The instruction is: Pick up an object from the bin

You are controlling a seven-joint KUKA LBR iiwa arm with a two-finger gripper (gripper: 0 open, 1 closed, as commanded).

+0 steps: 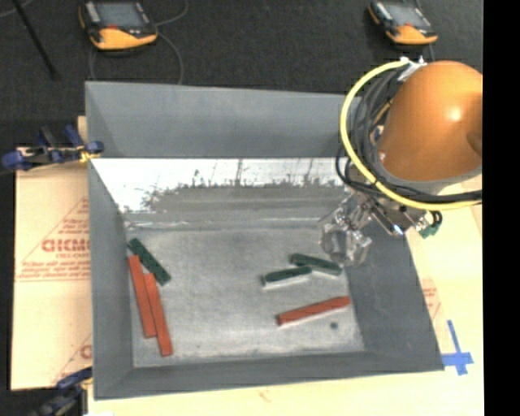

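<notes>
two long red sticks lie side by side on the left of the bin (211, 122), the left red stick (140, 294) and the right red stick (160, 321). a dark green stick (149, 261) lies slanted at their far ends. a lone red stick (313, 311) lies near the front right. two orange and black gadgets, the left gadget (119, 23) and the right gadget (401, 20), sit behind the bin.

Grey bin (219, 329) holds red sticks (149, 305) and green sticks (286, 276).
</notes>
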